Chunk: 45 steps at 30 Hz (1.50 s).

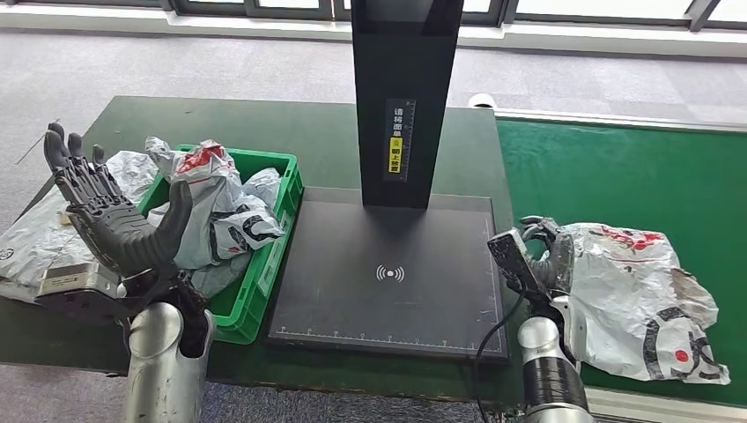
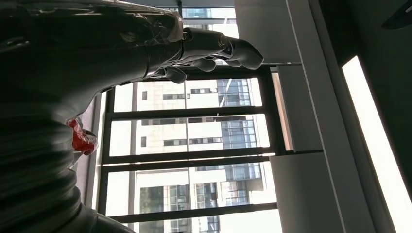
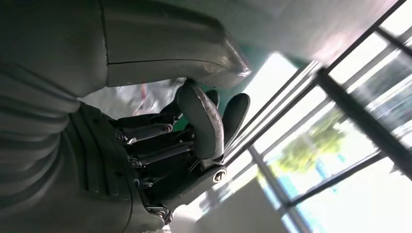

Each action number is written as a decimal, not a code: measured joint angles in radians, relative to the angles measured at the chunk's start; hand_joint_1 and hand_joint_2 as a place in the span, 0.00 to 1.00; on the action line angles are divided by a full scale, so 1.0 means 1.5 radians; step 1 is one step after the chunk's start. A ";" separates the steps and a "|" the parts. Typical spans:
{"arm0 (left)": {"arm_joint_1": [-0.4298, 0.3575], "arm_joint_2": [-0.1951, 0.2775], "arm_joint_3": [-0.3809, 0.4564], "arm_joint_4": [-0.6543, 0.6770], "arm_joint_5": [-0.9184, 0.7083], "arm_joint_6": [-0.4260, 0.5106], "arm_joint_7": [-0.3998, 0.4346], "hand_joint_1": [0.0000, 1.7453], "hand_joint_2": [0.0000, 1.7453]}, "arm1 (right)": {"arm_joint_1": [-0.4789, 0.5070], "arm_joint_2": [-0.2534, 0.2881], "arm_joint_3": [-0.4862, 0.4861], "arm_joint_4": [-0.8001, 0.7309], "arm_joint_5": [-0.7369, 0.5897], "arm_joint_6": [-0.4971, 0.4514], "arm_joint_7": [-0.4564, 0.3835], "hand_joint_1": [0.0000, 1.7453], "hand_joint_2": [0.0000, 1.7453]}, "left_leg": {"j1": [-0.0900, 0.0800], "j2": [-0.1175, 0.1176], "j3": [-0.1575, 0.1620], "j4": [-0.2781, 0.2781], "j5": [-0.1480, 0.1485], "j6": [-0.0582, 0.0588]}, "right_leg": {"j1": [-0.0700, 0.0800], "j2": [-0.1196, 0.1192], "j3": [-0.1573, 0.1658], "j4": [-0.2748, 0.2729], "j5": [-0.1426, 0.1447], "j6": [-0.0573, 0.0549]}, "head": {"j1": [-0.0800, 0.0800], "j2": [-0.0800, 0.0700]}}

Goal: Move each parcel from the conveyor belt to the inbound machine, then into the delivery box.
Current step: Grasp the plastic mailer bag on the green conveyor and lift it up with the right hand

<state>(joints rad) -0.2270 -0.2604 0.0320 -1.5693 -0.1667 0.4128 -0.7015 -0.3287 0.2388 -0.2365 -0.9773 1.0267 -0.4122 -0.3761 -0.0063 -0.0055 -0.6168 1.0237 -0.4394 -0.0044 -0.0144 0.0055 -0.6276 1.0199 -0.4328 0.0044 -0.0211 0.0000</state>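
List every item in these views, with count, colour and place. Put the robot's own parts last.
Parcel on conveyor belt: one, white-grey bag with red and black print, at the right hand.
Parcels in delivery box: several, count unclear, white-grey.
Parcel outside box: one, grey-white, on the table left of the box.
Delivery box: one, green.
Inbound machine: one, black plate and black post, centre.
Conveyor belt: one, green, on the right.
Table: one, dark green.
Left hand: dark, raised, fingers apart, empty.
Right hand: dark, against the belt parcel; grip unclear.
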 joint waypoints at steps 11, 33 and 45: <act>0.012 0.000 -0.006 -0.005 0.002 0.008 0.000 0.00 1.00 | -0.028 -0.132 -0.055 0.088 0.355 -0.188 0.425 0.00 0.00 | -0.001 -0.001 0.000 0.000 -0.001 0.002 | -0.001 -0.001 0.000 0.000 0.000 0.000 | 0.000 0.000; 0.011 -0.002 -0.006 0.007 -0.005 -0.025 0.000 0.00 1.00 | -0.077 -0.226 -0.089 0.326 0.355 -0.177 0.529 0.00 0.00 | -0.001 0.000 0.000 0.000 -0.001 0.002 | 0.000 -0.001 0.000 0.000 0.000 0.000 | 0.000 0.000; -0.003 -0.001 -0.006 0.026 -0.003 -0.035 0.000 0.00 1.00 | -0.092 -0.228 -0.136 0.392 0.321 0.001 0.437 0.00 1.00 | -0.001 0.000 0.000 0.000 -0.001 0.002 | 0.000 -0.001 0.000 0.000 0.000 0.001 | 0.000 0.000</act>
<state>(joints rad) -0.2316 -0.2625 0.0225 -1.5305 -0.1715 0.3610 -0.7015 -0.4664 -0.1030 -0.4402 -0.3894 1.5086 -0.4100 0.2791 -0.0071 -0.0059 -0.6172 1.0237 -0.4409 -0.0020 -0.0150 0.0046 -0.6274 1.0196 -0.4331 0.0052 -0.0210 0.0000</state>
